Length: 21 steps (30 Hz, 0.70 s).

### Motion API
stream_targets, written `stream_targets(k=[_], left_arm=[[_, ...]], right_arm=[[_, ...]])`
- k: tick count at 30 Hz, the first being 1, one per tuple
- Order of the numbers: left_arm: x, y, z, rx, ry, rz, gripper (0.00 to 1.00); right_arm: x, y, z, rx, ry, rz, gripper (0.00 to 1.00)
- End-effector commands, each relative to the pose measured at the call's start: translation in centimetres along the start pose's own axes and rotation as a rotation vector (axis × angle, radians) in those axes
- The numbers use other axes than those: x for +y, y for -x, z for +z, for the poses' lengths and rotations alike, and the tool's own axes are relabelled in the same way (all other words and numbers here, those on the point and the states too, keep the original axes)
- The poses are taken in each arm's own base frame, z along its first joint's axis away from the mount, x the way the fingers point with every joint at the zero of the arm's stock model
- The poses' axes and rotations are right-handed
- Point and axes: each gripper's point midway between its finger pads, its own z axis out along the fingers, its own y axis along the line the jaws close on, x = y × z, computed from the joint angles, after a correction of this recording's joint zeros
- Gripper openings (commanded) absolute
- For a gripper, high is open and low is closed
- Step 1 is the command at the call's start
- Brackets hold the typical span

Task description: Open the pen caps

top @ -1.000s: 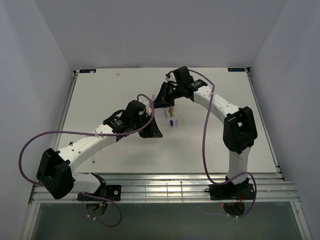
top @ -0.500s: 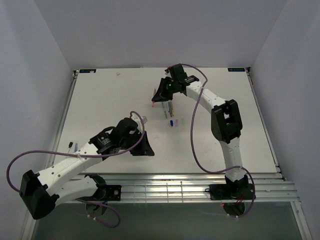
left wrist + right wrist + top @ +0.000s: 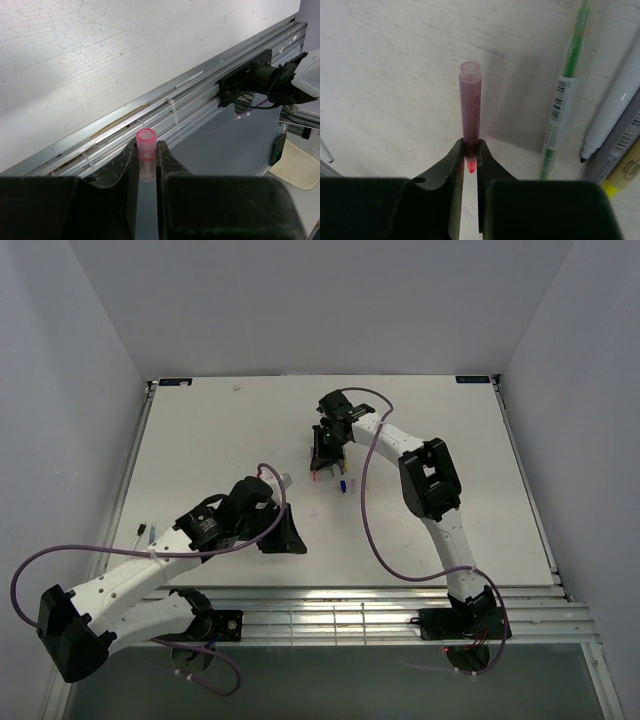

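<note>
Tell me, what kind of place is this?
Likely a robot lab test booth: a white table boxed in by plain walls, two robot arms bolted to a metal rail, and pens laid out.

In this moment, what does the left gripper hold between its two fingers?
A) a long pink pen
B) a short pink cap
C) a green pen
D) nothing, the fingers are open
B: in the left wrist view the left gripper is shut on a short pink cap, open end up, while the long pink pen is in the right gripper.
</note>
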Motion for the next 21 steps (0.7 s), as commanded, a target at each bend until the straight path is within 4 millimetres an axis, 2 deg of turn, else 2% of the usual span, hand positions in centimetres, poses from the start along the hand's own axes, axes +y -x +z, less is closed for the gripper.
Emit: stream_targets(k=[1,7,12,21], left_arm=[[-0.9,0.5,-1.4,-0.038,-0.03,-0.011,0.0],[-0.8,0.3,-1.9,-0.061,-0.037,-0.041,0.0],[-0.4,0.0,-1.6,-0.06,-0.032,-0.07,0.0],[-0.9,0.1,-0.9,-0.038,-0.057,-0.065,0.0]], right_arm=[[-1.4,0.5,-0.1,-0.011,-0.079,-0.034,0.08],[-3.8,0.0,0.3,0.007,-0.192,-0.049,0.08],[-5.2,-0.3,0.1,0.019,-0.248,-0.078,0.17],[-5.0,-0.3,0.2,0.031,-0.224,-0.13,0.29]])
